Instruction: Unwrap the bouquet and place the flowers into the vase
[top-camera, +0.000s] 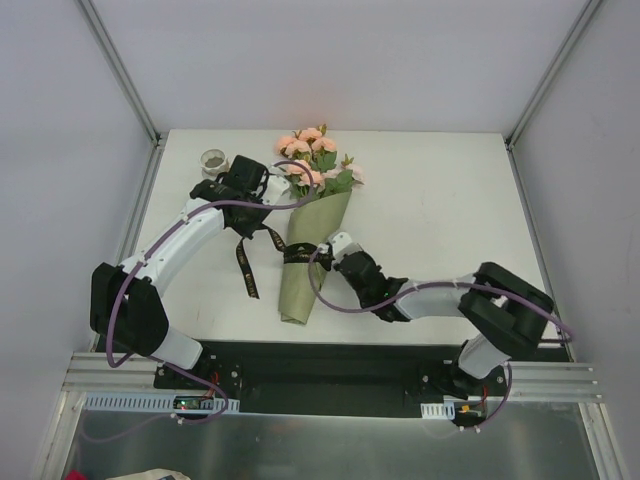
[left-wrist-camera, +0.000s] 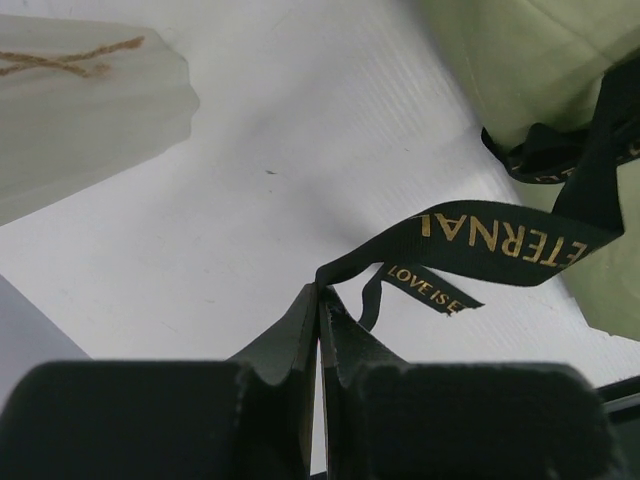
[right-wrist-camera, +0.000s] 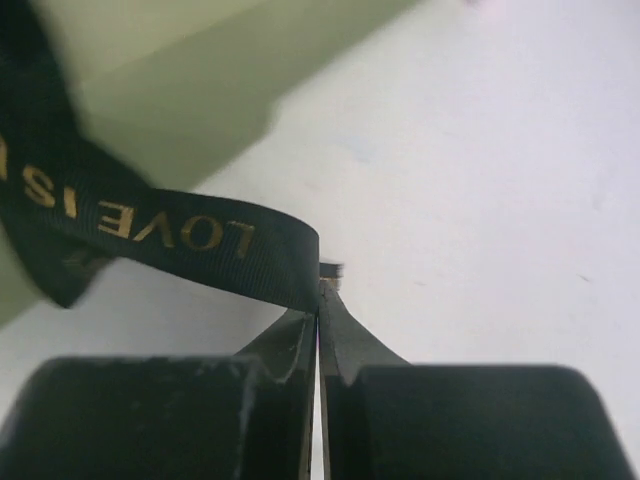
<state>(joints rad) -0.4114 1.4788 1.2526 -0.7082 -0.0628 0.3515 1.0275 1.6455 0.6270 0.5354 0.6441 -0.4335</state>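
Jaws clenched, the left gripper (left-wrist-camera: 318, 292) pinches one tail of the black ribbon (left-wrist-camera: 500, 240); the right gripper (right-wrist-camera: 320, 288) pinches another, beside the bouquet (top-camera: 318, 225) lying on the surface (top-camera: 440, 220)

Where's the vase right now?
Top view: the vase stands far left on the table, beside the left claw, left of the roses.

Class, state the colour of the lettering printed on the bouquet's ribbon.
Gold, on a black ribbon; the right wrist view shows it best.
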